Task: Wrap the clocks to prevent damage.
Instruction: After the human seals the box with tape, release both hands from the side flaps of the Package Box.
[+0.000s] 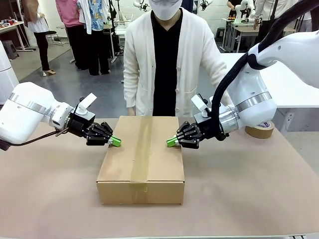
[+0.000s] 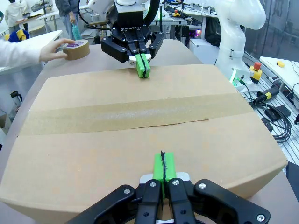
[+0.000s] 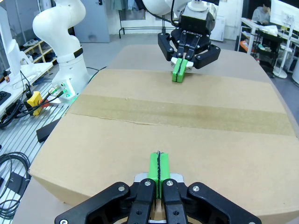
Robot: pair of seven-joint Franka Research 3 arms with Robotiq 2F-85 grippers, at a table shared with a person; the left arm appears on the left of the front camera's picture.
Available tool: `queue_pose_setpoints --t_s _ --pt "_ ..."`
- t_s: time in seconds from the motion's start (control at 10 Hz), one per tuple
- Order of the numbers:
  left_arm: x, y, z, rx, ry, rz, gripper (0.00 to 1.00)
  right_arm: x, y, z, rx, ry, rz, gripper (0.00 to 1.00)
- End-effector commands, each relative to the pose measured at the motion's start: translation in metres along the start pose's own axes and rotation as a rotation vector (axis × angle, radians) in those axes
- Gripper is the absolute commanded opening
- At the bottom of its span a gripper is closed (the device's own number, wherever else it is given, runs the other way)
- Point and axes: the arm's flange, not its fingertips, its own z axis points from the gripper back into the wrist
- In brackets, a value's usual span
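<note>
Both clenched, left end effector (image 1: 115,141) and right end effector (image 1: 171,142) are pinning taped box (image 1: 141,159); press evenly, likely best

My feeds are bright and even — light falls from overhead, flat and white. The cardboard box (image 1: 141,159) throws only a thin, soft shadow along its front foot on the worktop (image 1: 249,199). I see a dull sheen on the tape strip (image 2: 135,116) in the left wrist view, no harsh glare. Both wrist views bow at the edges — the box's sides curve outward. Near fingers look sharp; the far room in the front view goes slightly soft and washed out.
</note>
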Motion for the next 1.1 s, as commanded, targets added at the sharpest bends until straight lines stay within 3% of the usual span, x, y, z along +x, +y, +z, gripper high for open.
queue_pose_setpoints --t_s 0.0,0.1,0.3,0.5,0.7,0.9,1.0 --pt "0.0 0.0 0.0 0.0 0.0 0.0 0.0 -0.003 0.0 -0.002 -0.013 -0.001 -0.012 0.01" --pt "0.01 0.001 0.005 0.003 0.01 0.017 0.0 0.0 0.0 0.0 0.0 0.0 0.0 0.01" --pt "0.054 -0.003 0.029 0.038 0.092 0.136 0.0 0.042 0.011 0.019 -0.021 0.152 -0.078 0.01" --pt "0.107 -0.027 0.063 0.064 0.206 0.268 0.0 0.101 0.036 0.063 -0.146 0.248 -0.206 0.01" --pt "0.134 -0.046 0.097 0.115 0.312 0.371 0.0 0.144 0.064 0.104 -0.295 0.353 -0.334 0.01" --pt "0.148 -0.075 0.13 0.199 0.46 0.469 0.0 0.172 0.1 0.14 -0.422 0.459 -0.437 0.01" --pt "0.154 -0.088 0.145 0.262 0.481 0.493 0.0 0.174 0.114 0.148 -0.468 0.499 -0.477 0.01"
